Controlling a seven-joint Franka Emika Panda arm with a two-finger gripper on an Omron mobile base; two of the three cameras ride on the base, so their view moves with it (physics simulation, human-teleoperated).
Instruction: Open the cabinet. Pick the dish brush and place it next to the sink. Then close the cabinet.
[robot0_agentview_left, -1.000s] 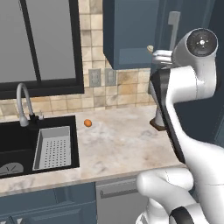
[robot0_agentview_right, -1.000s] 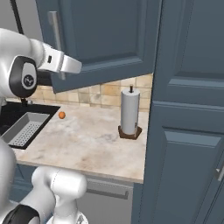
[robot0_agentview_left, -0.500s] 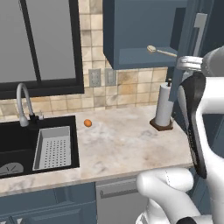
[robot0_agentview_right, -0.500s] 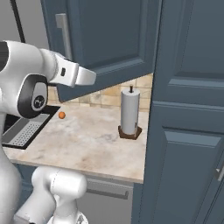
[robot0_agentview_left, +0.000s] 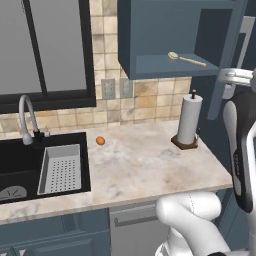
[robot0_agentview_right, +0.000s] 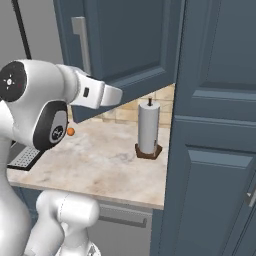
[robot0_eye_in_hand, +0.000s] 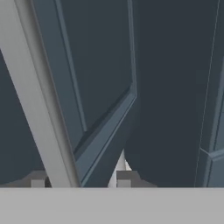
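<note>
Counting the task items gives one cabinet (robot0_agentview_left: 165, 35), one dish brush (robot0_agentview_left: 186, 59) and one sink (robot0_agentview_left: 20, 165). The cabinet door (robot0_agentview_right: 130, 40) stands swung open, its silver bar handle (robot0_eye_in_hand: 39, 109) passing between the finger tips of the gripper (robot0_eye_in_hand: 78, 180); the jaws are parted around the bar (contact cannot be confirmed). The dish brush lies on the cabinet shelf near its front edge. One orange ball (robot0_agentview_left: 100, 141) and one paper towel roll (robot0_agentview_left: 189, 120) stand on the counter (robot0_agentview_left: 140, 170), well apart, with bare marble between them.
</note>
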